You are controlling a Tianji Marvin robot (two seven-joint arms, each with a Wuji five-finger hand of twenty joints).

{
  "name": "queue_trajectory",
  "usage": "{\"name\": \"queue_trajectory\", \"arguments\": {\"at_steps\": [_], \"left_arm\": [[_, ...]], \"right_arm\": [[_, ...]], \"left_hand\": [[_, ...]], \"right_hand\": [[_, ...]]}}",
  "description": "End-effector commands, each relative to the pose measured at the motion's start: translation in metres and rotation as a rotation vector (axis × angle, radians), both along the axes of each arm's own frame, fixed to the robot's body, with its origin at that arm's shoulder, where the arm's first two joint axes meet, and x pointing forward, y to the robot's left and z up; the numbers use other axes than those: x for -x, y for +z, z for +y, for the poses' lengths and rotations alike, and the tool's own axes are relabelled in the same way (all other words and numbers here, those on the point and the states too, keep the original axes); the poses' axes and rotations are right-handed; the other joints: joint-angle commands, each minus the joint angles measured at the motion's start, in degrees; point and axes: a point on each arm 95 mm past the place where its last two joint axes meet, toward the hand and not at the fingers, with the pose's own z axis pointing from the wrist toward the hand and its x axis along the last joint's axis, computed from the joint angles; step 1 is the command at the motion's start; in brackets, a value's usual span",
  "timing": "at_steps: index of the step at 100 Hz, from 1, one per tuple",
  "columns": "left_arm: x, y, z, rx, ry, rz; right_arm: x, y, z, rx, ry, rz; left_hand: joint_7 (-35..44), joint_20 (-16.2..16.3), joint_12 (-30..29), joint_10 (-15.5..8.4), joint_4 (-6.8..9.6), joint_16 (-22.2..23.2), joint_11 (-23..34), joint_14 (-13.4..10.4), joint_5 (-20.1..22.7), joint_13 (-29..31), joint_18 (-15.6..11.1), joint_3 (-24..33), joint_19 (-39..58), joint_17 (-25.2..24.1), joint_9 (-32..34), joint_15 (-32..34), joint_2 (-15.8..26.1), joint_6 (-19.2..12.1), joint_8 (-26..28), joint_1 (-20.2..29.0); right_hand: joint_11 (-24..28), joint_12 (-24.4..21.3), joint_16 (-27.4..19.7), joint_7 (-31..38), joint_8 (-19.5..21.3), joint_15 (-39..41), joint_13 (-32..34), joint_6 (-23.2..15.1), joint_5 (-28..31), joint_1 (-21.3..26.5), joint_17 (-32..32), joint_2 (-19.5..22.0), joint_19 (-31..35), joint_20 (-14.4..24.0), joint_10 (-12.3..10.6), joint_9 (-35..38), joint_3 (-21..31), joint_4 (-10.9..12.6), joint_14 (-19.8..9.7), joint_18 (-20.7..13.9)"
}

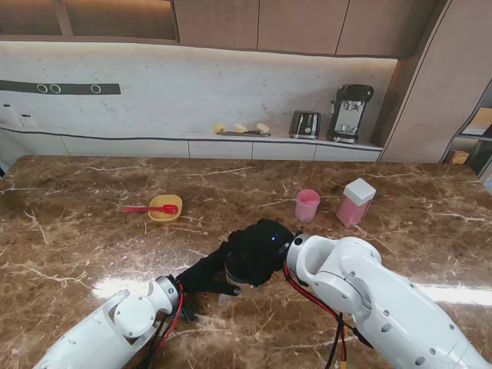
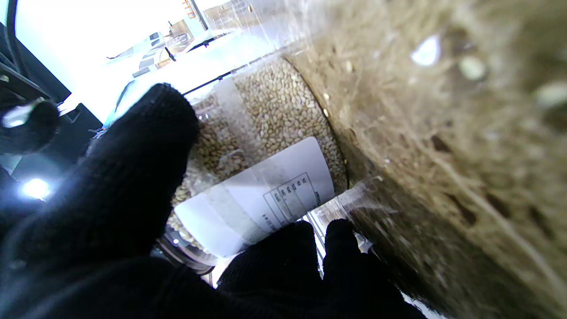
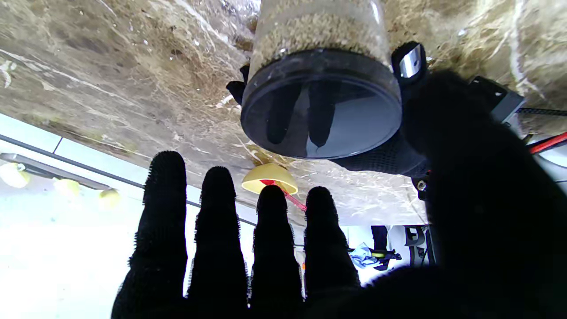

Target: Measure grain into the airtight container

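A clear jar of grain (image 1: 235,271) with a dark lid (image 3: 321,104) and a white label (image 2: 261,195) stands on the marble table (image 1: 92,246) close in front of me. My left hand (image 1: 204,277), in a black glove, is shut on the jar's side, thumb (image 2: 146,146) on one side and fingers (image 2: 310,252) on the other. My right hand (image 1: 257,247) hovers over the lid, open, with its fingers (image 3: 212,230) straight and apart. Farther off on the right stand a pink cup (image 1: 307,205) and a pink container with a white lid (image 1: 356,202).
A yellow bowl (image 1: 165,208) with a red spoon (image 1: 142,208) in it sits farther from me, to the left. On the back counter stand a toaster (image 1: 304,124) and a coffee machine (image 1: 350,113).
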Motion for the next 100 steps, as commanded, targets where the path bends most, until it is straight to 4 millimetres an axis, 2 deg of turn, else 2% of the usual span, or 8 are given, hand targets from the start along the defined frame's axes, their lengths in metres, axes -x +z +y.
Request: {"name": "queue_trajectory", "arguments": {"at_steps": [1, 17, 28, 35, 64, 82, 86, 100], "left_arm": [[0.015, -0.020, 0.005, -0.038, -0.003, 0.054], [0.015, -0.020, 0.005, -0.038, -0.004, 0.055], [0.015, -0.021, 0.005, -0.040, -0.006, 0.058], [0.015, -0.021, 0.005, -0.040, -0.005, 0.058], [0.014, -0.020, 0.006, -0.039, -0.006, 0.055], [0.014, -0.020, 0.005, -0.040, -0.011, 0.055], [0.014, -0.020, 0.005, -0.041, -0.012, 0.055], [0.014, -0.020, 0.004, -0.044, -0.018, 0.054]], "right_arm": [[-0.005, -0.002, -0.004, 0.021, -0.015, 0.018], [-0.009, -0.012, -0.004, 0.045, -0.018, 0.049], [-0.011, -0.016, -0.003, 0.067, -0.018, 0.079], [-0.012, -0.019, -0.002, 0.080, -0.017, 0.095], [-0.015, -0.031, 0.001, 0.003, -0.014, 0.052], [-0.015, -0.037, 0.002, -0.062, -0.017, 0.006], [-0.015, -0.038, 0.003, -0.070, -0.022, 0.009], [-0.015, -0.044, 0.006, -0.130, -0.044, -0.015]], "left_hand": [[34.0, 4.2, 0.4, -1.4, 2.41, 1.0, 0.5, 7.4, 3.1, 0.6, 26.4, 4.1, 9.8, 4.3, 1.3, 1.4, 3.7, -27.4, 0.5, 2.5], [33.9, 4.2, 0.4, -1.4, 2.42, 1.0, 0.5, 7.5, 3.1, 0.5, 26.4, 4.1, 9.7, 4.3, 1.3, 1.4, 3.7, -27.4, 0.4, 2.7], [34.0, 4.2, 0.4, -1.3, 2.43, 1.0, 0.5, 7.5, 3.1, 0.5, 26.4, 4.2, 9.7, 4.3, 1.3, 1.4, 3.7, -27.2, 0.4, 2.7], [34.0, 4.2, 0.4, -1.3, 2.42, 1.0, 0.5, 7.5, 3.0, 0.5, 26.4, 4.1, 9.7, 4.3, 1.3, 1.4, 3.7, -27.3, 0.4, 2.7], [34.0, 4.2, 0.4, -1.3, 2.41, 1.1, 0.5, 7.5, 3.1, 0.6, 26.5, 4.0, 9.7, 4.3, 1.3, 1.4, 3.7, -27.3, 0.5, 2.7], [33.9, 4.2, 0.4, -1.3, 2.44, 1.1, 0.5, 7.6, 3.1, 0.5, 26.4, 4.0, 9.7, 4.2, 1.3, 1.4, 3.3, -27.6, 0.4, 2.6], [33.9, 4.2, 0.4, -1.4, 2.45, 1.1, 0.6, 7.5, 3.0, 0.6, 26.5, 4.0, 9.7, 4.2, 1.3, 1.4, 3.3, -27.6, 0.4, 2.6], [33.7, 4.2, 0.4, -1.4, 2.44, 1.1, 0.5, 7.5, 3.2, 0.5, 26.4, 4.1, 9.7, 4.2, 1.3, 1.4, 3.1, -27.7, 0.2, 2.5]], "right_hand": [[-1.3, -1.0, -1.4, -1.5, -0.9, -0.8, -2.6, -1.1, -2.8, 3.5, -0.5, -2.2, -1.3, 0.9, 0.4, -2.4, -0.4, 1.2, 0.8, 0.0], [-1.1, -1.4, -1.6, -3.3, -1.0, -0.2, -2.3, -2.1, -4.1, 5.4, 2.3, -3.7, 0.0, 1.7, 0.8, -4.2, 3.2, -0.3, 0.8, -0.9], [-0.3, -1.5, -0.9, -2.6, 0.9, 1.0, -0.3, -3.1, -3.0, 2.0, 4.2, -9.8, 1.6, 2.6, 0.7, -3.9, 16.5, -2.2, 0.4, -1.4], [0.2, -1.2, -0.3, -1.3, 1.8, 1.8, 1.5, -3.6, -1.8, 1.7, 5.3, -10.9, 2.4, 2.8, 0.7, -3.1, 19.2, -2.8, 0.1, -1.7], [6.8, 2.4, 5.6, 7.4, 5.3, 9.4, 16.2, -5.2, 7.7, 2.4, 15.3, -7.5, 11.1, 3.6, -0.1, 10.4, 22.1, -3.0, -2.4, -4.9], [10.7, 5.0, 8.8, 11.1, 5.8, 14.2, 25.3, -3.9, 12.2, -1.7, 22.0, -5.5, 17.5, 2.8, -0.2, 18.5, 21.3, -3.2, -4.1, -6.4], [11.3, 6.3, 9.5, 12.1, 5.0, 14.8, 26.5, -3.3, 12.4, -2.8, 22.8, -4.7, 19.8, -0.3, -0.2, 19.9, 21.2, -3.3, -4.0, -6.6], [15.2, 8.3, 10.8, 13.5, 4.8, 18.4, 32.5, -0.5, 15.0, -8.9, 28.5, -1.9, 24.8, 0.0, -0.3, 27.7, 18.2, -3.5, -3.9, -7.1]]}}
